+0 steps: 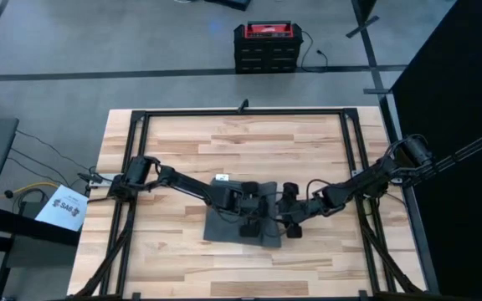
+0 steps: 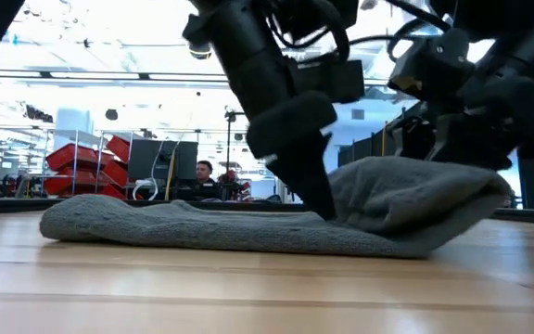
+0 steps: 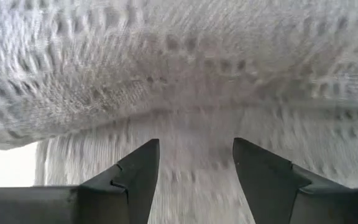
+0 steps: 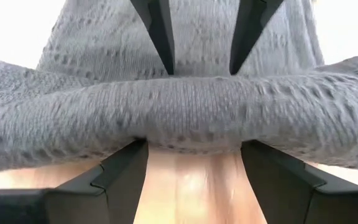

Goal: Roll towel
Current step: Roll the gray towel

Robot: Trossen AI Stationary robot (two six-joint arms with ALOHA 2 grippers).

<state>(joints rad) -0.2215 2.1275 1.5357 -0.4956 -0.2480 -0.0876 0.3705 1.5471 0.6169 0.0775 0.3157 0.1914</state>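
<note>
High view: the towel [image 1: 241, 219] lies mid-desk [image 1: 182, 142], with the left pincer [image 1: 252, 203] and right pincer [image 1: 289, 216] meeting over its right part.

Low view: that side is raised into a fold.

Wrist views: both pincers stand apart; the right straddles the fold's edge, the left presses flat cloth opposite.

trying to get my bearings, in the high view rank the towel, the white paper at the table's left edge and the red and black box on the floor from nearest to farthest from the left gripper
From the left gripper, open at table centre:
1. The towel, directly under it, touching.
2. The white paper, off the table's left edge.
3. The red and black box, on the floor beyond the table's far edge, farther than the paper.
</note>
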